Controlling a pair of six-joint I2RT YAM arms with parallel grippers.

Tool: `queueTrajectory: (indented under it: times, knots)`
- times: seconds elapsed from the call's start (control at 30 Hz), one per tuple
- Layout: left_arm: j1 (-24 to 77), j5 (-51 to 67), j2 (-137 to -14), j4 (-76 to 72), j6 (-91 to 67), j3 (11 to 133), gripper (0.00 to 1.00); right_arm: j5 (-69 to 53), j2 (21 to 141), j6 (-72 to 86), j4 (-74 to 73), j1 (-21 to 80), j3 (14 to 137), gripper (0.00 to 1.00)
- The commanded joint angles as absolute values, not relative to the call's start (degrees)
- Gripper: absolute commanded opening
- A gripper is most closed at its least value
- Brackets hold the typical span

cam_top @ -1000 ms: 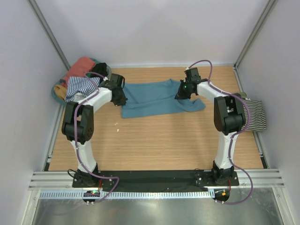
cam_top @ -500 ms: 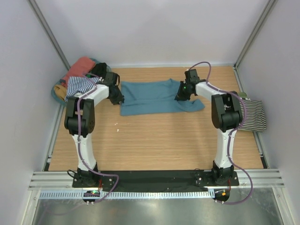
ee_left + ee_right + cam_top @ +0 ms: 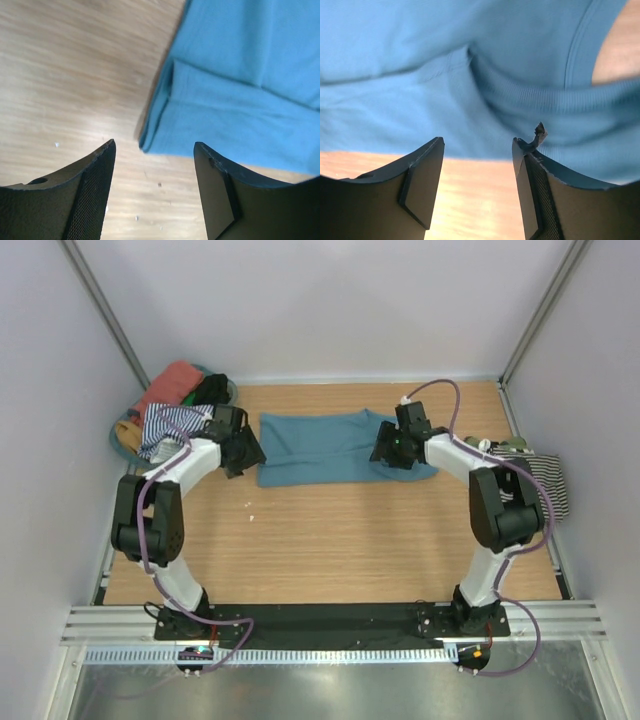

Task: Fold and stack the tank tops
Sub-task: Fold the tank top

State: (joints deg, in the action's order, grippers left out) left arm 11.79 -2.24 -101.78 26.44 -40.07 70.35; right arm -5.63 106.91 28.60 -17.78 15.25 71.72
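A teal blue tank top (image 3: 325,447) lies folded in a long strip across the back of the wooden table. My left gripper (image 3: 238,458) stands open just off its left end; the left wrist view shows the folded corner (image 3: 150,142) beyond the empty jaws (image 3: 154,150). My right gripper (image 3: 387,452) is open over the right end, nothing between its fingers (image 3: 478,147), the blue cloth (image 3: 485,75) lying past them. More tank tops, striped (image 3: 168,427), coral (image 3: 172,381) and mustard, are heaped at the back left. A striped folded one (image 3: 548,483) lies at the right edge.
The round teal basket (image 3: 117,440) under the heap sits in the back left corner. White walls and metal posts close in the table on three sides. Small white crumbs (image 3: 250,505) lie on the wood in front of the blue top.
Both grippers have opened and let go of the blue tank top, which now lies folded on the table. Both arms have drawn slightly back toward the near side.
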Motion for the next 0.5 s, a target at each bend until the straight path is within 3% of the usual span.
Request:
queueTrajectory:
  times: [0.0, 0.13, 0.27, 0.47]
  knots:
    - [14.1, -4.0, -96.7, 24.5, -39.6, 67.4, 0.65, 3.7, 98.5, 27.7, -16.7, 18.1, 67.8, 0.64]
    - [16.4, -5.1, -93.1, 24.0, -40.8, 62.9, 0.66, 6.7, 91.5, 29.8, -14.6, 18.6, 61.0, 0.64]
    - [18.4, -4.9, -90.7, 19.4, -44.1, 58.4, 0.65, 6.3, 89.7, 31.3, -12.8, 18.7, 56.6, 0.51]
    - [19.0, -3.2, -93.7, 16.2, -46.6, 56.5, 0.62, 10.4, 92.7, 33.2, -13.6, 18.6, 56.9, 0.56]
